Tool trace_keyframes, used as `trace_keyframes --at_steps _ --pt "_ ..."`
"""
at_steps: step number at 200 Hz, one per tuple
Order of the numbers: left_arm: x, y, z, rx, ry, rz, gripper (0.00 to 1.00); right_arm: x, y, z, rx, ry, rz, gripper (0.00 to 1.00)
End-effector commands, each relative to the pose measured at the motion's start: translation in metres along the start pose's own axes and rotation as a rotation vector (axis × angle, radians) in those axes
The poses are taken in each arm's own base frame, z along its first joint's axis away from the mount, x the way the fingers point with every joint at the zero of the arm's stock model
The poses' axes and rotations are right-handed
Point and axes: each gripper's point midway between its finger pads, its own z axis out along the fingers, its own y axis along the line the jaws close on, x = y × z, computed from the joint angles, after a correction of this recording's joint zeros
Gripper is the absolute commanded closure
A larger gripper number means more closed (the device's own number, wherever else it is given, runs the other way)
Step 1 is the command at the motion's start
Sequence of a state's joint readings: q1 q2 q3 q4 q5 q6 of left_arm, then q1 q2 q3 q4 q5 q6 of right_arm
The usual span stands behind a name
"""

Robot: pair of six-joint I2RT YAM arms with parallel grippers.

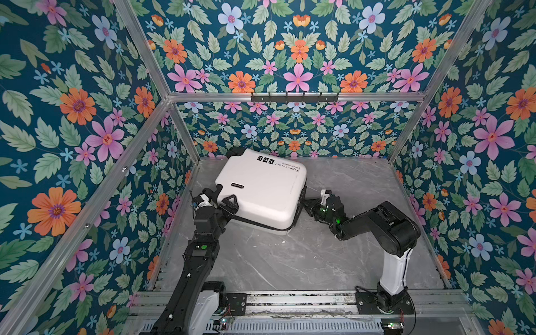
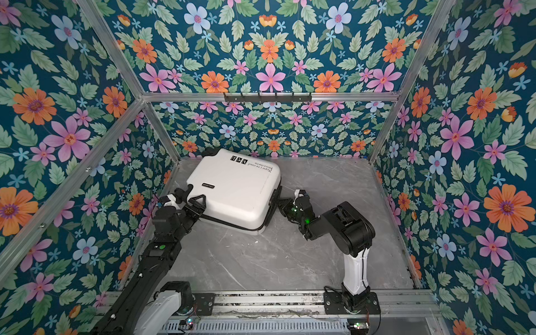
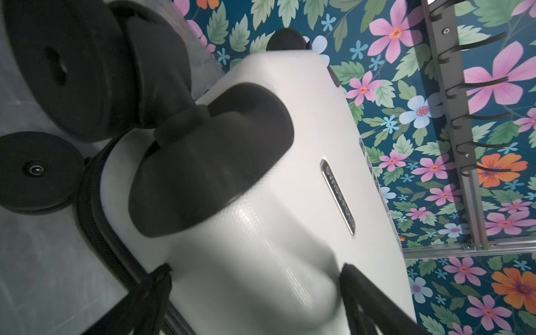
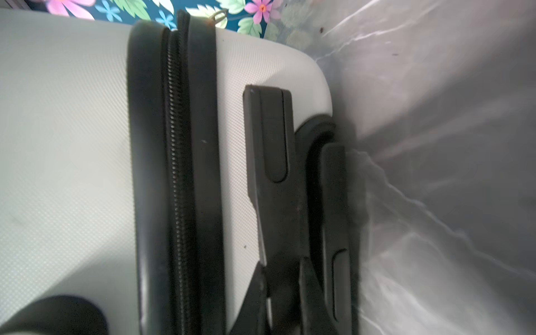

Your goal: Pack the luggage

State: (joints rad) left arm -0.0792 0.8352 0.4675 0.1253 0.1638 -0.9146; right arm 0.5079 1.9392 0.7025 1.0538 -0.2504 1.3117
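Walls: floral wallpaper panels (image 1: 87, 116), teal ground, pink and orange blooms, on three sides

Grey marble-look tabletop (image 1: 290, 261), fills lower centre in both top views

The luggage (image 1: 261, 191): small white hard-shell suitcase, shut, lying on its broad face left of centre in both top views (image 2: 235, 188). It is turned askew, with its far left corner close to the back wall

Left hand (image 1: 229, 207): at the case's near left corner, lower left of the shell. Jaws spread wide, and in the left wrist view the black fingers (image 3: 362, 290) sit either side of the white shell. Cannot tell if they press on it

Right hand (image 1: 307, 204): at the case's right end, low to the tabletop. Jaws nearly together. In the right wrist view one finger (image 4: 272, 139) lies on the white shell and the other sits below, with the black handle (image 4: 314, 136) pinched between them

Black wheels (image 3: 58, 66): two fill the upper left of the left wrist view. A third shows at the case's far left corner (image 1: 235, 152)

Black zipper seam (image 4: 177, 174): runs top to bottom, left of centre in the right wrist view, teeth meshed

Small dark brand plate (image 1: 237, 186): on the lid near the left edge

Three square black icons (image 1: 265, 159): on the lid's far edge, black text (image 1: 285, 168) just right of them
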Motion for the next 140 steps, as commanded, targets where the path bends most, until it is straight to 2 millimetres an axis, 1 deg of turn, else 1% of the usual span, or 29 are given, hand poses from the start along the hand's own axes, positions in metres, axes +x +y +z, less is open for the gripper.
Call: trace_keyframes --at_steps 1,15,28,41,61,97,123,140 --pt "0.001 -0.022 0.011 0.115 0.022 0.029 0.08 -0.002 0.002 -0.015 -0.052 -0.062 0.074 1.0" --pt "0.001 -0.028 0.019 0.145 0.033 0.046 0.08 0.004 -0.006 -0.026 -0.052 -0.081 0.085 1.0" --pt "0.005 -0.034 0.029 0.172 0.064 0.069 0.08 0.014 -0.01 -0.032 -0.048 -0.084 0.084 1.0" --pt "0.008 -0.038 0.04 0.195 0.097 0.081 0.09 0.025 -0.012 -0.036 -0.046 -0.077 0.077 1.0" --pt "0.008 -0.044 0.051 0.223 0.114 0.091 0.09 0.043 -0.013 -0.043 -0.048 -0.07 0.065 1.0" --pt "0.01 -0.054 0.073 0.259 0.151 0.105 0.08 0.067 -0.017 -0.059 -0.023 -0.076 0.018 1.0" --pt "0.013 -0.06 0.093 0.279 0.184 0.121 0.08 0.091 -0.016 -0.061 0.015 -0.033 -0.046 1.0" --pt "0.017 -0.066 0.105 0.296 0.2 0.136 0.08 0.105 -0.015 -0.059 0.027 -0.004 -0.071 1.0"
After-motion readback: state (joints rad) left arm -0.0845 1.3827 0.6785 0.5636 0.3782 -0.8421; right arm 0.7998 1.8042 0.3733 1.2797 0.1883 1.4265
